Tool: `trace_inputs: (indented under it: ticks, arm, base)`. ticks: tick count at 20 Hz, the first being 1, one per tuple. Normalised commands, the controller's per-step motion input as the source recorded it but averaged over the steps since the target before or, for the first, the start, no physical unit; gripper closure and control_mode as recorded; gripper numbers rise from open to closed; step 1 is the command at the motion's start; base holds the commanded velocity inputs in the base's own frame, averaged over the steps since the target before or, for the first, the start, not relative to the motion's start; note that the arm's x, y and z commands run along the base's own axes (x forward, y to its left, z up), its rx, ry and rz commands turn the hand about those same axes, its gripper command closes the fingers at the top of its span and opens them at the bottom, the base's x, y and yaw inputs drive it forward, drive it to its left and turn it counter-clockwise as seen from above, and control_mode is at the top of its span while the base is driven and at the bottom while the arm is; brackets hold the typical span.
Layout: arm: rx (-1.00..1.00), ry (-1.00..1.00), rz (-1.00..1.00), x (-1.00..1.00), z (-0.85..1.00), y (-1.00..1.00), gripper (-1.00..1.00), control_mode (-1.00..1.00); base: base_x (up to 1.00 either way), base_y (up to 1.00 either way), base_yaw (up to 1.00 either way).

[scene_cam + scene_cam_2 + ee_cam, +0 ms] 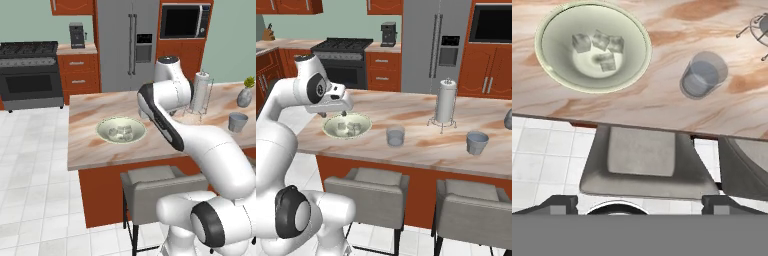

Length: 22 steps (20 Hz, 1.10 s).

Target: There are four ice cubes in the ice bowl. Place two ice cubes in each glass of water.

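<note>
Pale cream-green ice bowl (593, 46) at upper left of the hand view, cradling all four ice cubes (600, 47) in its hollow, none moved yet. Nearer glass of water (703, 76) right of centre on the marbled counter (662, 107), second glass of water (477, 142) far right in the right base view. Gripper (336, 113) above a chair at the counter's near edge, jaws spread wide, holding nothing, likely poised for a first pick
</note>
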Motion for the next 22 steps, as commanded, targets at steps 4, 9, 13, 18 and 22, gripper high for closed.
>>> trace_inputs:
  ticks: [4,9,13,18,22]
  arm:
    - [0.00,0.00,0.00,0.36,-0.04,0.01,-1.00,-1.00]
    - [0.00,0.00,0.04,0.36,-0.04,0.00,-1.00,-1.00]
    - [0.02,-0.01,0.15,0.33,-0.03,0.00,-1.00,-1.00]
    - [0.00,0.00,0.05,0.37,-0.05,0.01,-1.00,-1.00]
    - [0.00,0.00,0.17,0.31,-0.13,0.02,-1.00,-1.00]
  base:
    - [0.00,0.00,0.00]
    - [0.00,0.00,0.00]
    - [0.00,0.00,0.00]
    - [0.00,0.00,0.00]
    - [0.00,0.00,0.00]
